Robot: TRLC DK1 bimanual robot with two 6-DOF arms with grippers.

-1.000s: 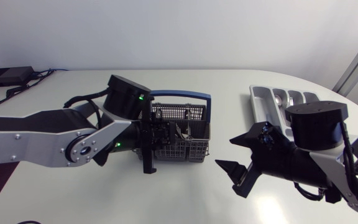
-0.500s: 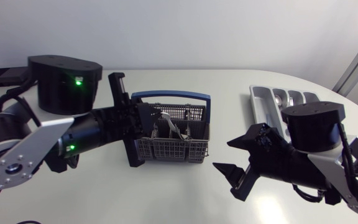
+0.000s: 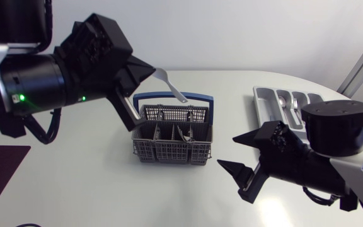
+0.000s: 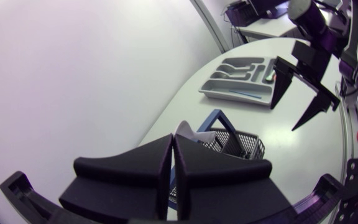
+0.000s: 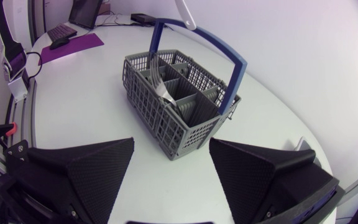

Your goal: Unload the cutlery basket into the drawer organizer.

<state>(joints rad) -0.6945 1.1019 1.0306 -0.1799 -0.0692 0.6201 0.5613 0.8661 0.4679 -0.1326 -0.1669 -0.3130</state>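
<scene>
Left end effector (image 4: pixel 173 146): fingers pressed together on a white utensil (image 3: pixel 171 87), which we hold raised above the cutlery basket (image 3: pixel 172 144). Right end effector (image 3: pixel 239 159): fingers spread wide, low over the desk (image 3: pixel 93 189), near the basket's right side. Basket: grey, blue handle, more cutlery (image 3: pixel 184 133) inside. Drawer organizer (image 3: pixel 265 104): on the desk beyond our right arm, holding spoons (image 3: pixel 284 101).

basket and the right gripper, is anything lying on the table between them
Nothing. Only bare table lies between the basket and the open right gripper. This shows in the head view and the right wrist view.
</scene>
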